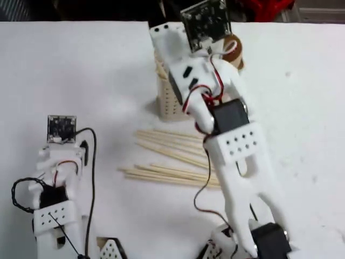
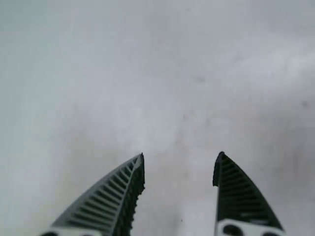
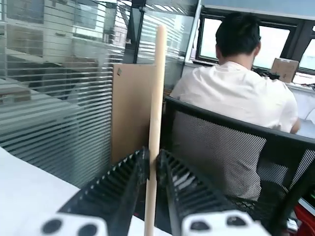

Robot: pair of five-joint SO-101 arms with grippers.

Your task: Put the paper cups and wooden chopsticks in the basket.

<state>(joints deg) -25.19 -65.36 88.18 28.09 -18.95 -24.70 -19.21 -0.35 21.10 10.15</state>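
Left end effector (image 2: 179,169) is hanging open over bare worktop (image 2: 147,73), gripping nothing. Basket (image 1: 170,105) is sitting mid-worktop with a few sticks seemingly in it, and a loose pile of wooden chopsticks (image 1: 167,162) is lying just in front, waiting. Right end effector (image 3: 152,164) is clamping one chopstick (image 3: 158,88) upright by the basket, so I'm judging most of the job left.

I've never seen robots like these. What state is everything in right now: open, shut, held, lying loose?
Left gripper: open, holding nothing.
Right gripper: shut on one chopstick.
Held chopstick: clamped between the gripper's fingers, sticking out past their tips.
Basket: upright, partly hidden by the right arm.
Loose chopsticks: lying flat in a scattered pile on the table, outside the basket.
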